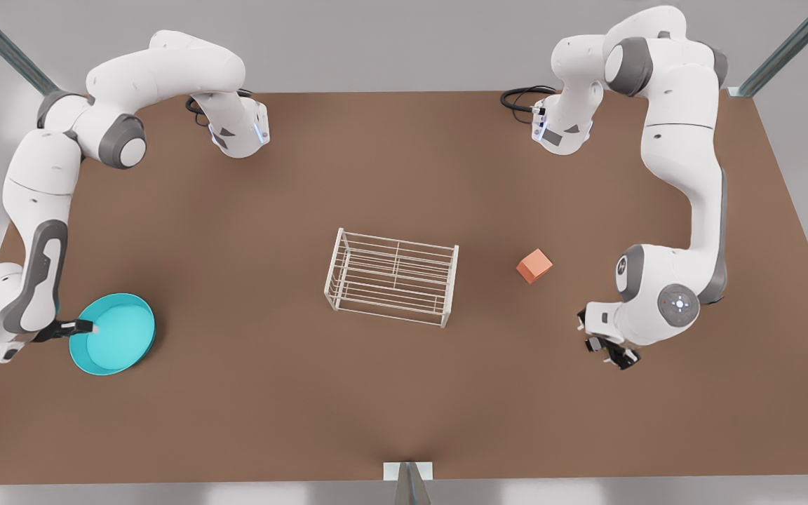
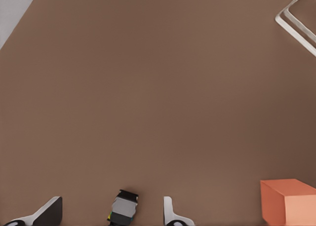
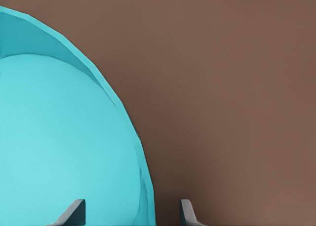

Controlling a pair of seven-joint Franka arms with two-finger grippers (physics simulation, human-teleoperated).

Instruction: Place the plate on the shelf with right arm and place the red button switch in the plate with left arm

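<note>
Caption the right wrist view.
Right claw open astride the turquoise plate's rim on the brown table.

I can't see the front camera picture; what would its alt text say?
On a brown table, the right end effector straddles the rim of a round turquoise plate. A white wire shelf stands mid-table beside an orange cube, and the left end effector hangs low nearby.

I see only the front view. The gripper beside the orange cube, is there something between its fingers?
Observer: Yes. In the left wrist view the left gripper stands open, with a small grey-black switch between its fingers. Its cap colour is hidden.
Operator: And the gripper at the plate, has it closed?
Observer: No. The right gripper is open, with one finger over the inside of the plate and the other outside the rim.
</note>
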